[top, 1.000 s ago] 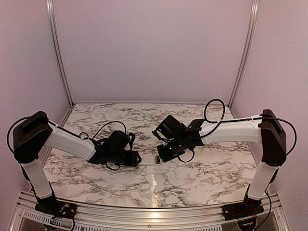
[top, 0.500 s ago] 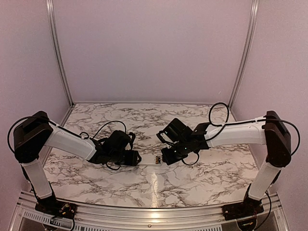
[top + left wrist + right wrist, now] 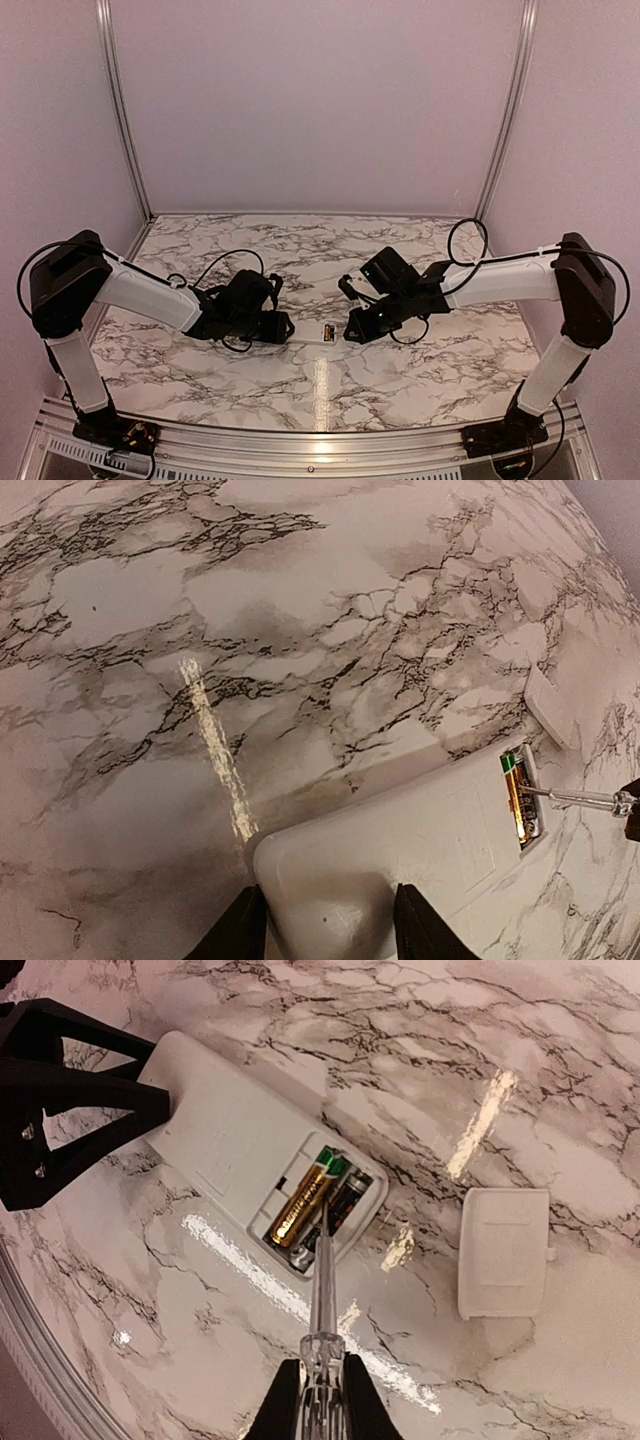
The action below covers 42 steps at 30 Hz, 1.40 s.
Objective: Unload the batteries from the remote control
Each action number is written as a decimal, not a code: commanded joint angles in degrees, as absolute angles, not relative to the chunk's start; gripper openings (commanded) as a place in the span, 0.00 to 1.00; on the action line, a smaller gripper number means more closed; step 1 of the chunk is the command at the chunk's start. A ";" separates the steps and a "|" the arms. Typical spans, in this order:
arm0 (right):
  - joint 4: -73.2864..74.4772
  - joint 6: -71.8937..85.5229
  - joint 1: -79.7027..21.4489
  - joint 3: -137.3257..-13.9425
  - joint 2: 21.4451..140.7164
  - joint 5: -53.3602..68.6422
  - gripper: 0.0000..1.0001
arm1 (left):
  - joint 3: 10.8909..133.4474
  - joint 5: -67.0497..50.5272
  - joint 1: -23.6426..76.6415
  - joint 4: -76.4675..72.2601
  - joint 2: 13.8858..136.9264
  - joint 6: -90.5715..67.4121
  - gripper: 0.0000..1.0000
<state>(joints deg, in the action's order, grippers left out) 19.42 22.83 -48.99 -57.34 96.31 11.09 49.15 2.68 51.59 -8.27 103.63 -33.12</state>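
Squarely on the marble table, the white remote control lies back-up, its compartment open on two batteries, one gold, one dark, their print too small to read. The left gripper pinches the remote's end at 10 o'clock in the right wrist view, jaws partway closed around it. The right gripper is clamped on a clear-handled screwdriver, its tip between the batteries. A loose battery cover lies at 3 o'clock, just beside the remote.
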 commanded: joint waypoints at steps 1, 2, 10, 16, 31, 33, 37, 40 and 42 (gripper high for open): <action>16.27 20.64 -47.99 -55.78 95.41 18.08 0.00 | 50.54 1.14 52.58 -7.83 105.95 -31.68 0.45; 16.17 20.42 -47.99 -55.73 95.40 18.35 0.00 | 50.54 1.14 52.56 -7.84 105.91 -31.63 0.45; 16.52 19.92 -47.99 -55.68 95.52 17.83 0.00 | 50.36 1.23 52.62 -7.86 105.56 -31.61 0.44; 15.59 19.57 -47.88 -54.32 95.27 17.60 0.00 | 50.36 1.14 52.56 -7.91 105.68 -31.58 0.44; 14.69 19.68 -46.49 -53.77 94.51 14.77 0.00 | 50.54 1.05 52.61 -7.91 105.91 -31.51 0.43; 14.93 19.69 -46.49 -54.87 94.47 14.68 0.00 | 50.54 1.12 52.61 -7.87 105.91 -31.51 0.43; 15.06 19.44 -46.54 -56.33 94.56 15.93 0.00 | 50.54 1.14 52.65 -7.75 105.82 -31.44 0.43; 15.49 19.48 -46.49 -57.30 94.70 15.72 0.00 | 50.54 1.14 52.56 -7.66 105.82 -31.37 0.42; 15.73 19.47 -46.49 -57.83 94.76 15.17 0.00 | 50.54 1.14 52.56 -7.65 105.82 -31.33 0.42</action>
<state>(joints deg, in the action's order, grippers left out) 15.42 19.84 -46.94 -54.57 95.33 15.94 49.56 2.96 51.59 -8.54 103.94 -32.49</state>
